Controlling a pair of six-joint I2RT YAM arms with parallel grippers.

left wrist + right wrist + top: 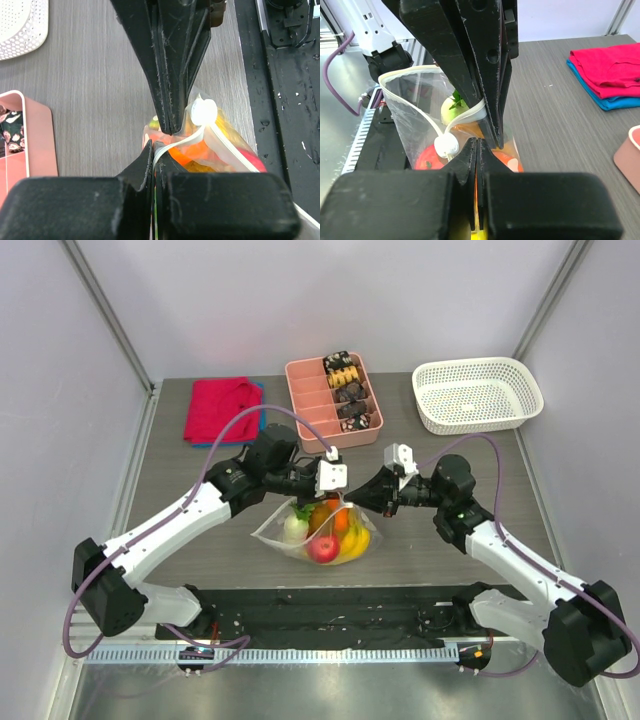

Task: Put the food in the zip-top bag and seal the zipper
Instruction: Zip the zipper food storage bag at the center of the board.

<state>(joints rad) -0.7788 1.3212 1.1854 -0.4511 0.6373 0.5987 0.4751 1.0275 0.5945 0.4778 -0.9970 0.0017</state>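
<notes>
Top external view: the left gripper (pixel 338 498) and right gripper (pixel 356 500) are seen almost tip to tip over the middle of the grey table (pixel 200 530), right on top of the zip-top bag (pixel 272 533).
Bag spot: it's stood upright on the table between the two arms, just past the black mat (pixel 330 605) at the near edge.
Inside: the food (pixel 335 532) is seen through the clear plastic, i.e. a red apple (pixel 322 549), yellow bananas (pixel 358 540), an orange piece (pixel 322 518) and a white-and-green piece (pixel 295 528).
Left tool: jaws are squeezed tight on the zipper (pixel 229 147), with the pale strip fed straight into the slit between the fingers (pixel 135 172).
Right tool: also closed narrow, but next to that same strip, not on it, just beside the left tips.
Mouth: in the right wrist view the strip is bowed out into an open loop on the mat side, and a round white tab (pixel 446 145) is hung on it.
Around: a pink divided tray (pixel 308 405) with dark snacks (pixel 350 400), a white mesh basket (pixel 478 395) and a red cloth (pixel 220 410) laid on a blue cloth (pixel 615 102) are lined up along the far edge, well apart from the bag.
In the way: the bag's top is covered by both gripper bodies from above, and each wrist view is mostly filled by black fingers, so how much of the strip is pressed together under them can't be told.
</notes>
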